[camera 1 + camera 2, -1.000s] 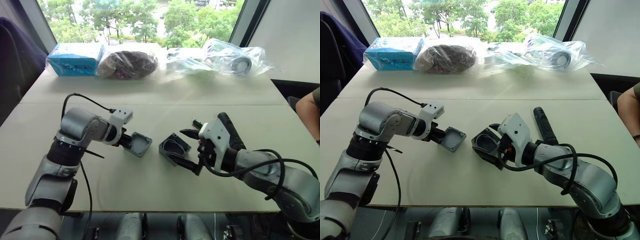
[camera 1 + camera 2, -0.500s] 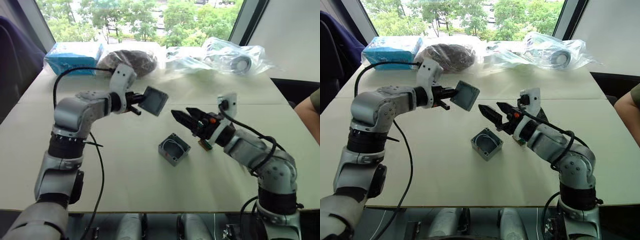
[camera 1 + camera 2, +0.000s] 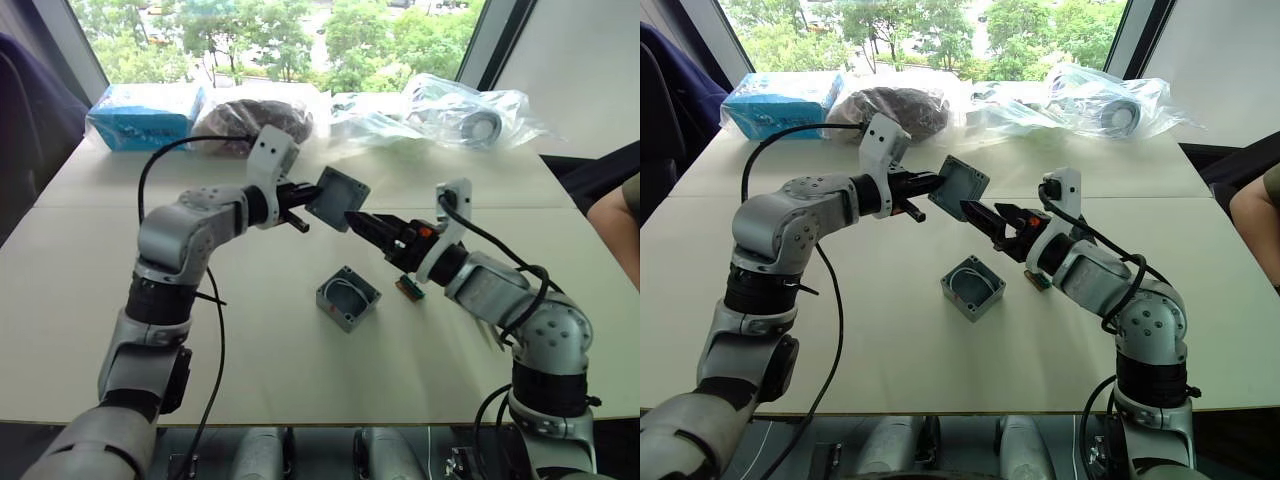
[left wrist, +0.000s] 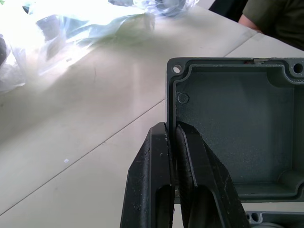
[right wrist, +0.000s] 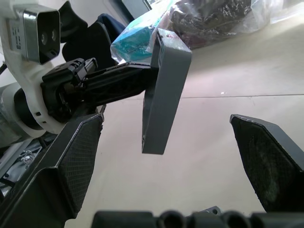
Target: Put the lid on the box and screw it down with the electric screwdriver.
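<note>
Lid (image 3: 337, 197) pinched by left gripper (image 3: 312, 201) (raised) — right gripper (image 3: 987, 216) spread

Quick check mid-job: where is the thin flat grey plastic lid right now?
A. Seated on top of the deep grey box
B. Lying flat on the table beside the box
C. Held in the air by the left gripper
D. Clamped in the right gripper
C: the left gripper is pinched on the rim of the thin flat grey plastic lid, held above the table, while the deep grey box sits open below and the right gripper is open beside the lid.
</note>
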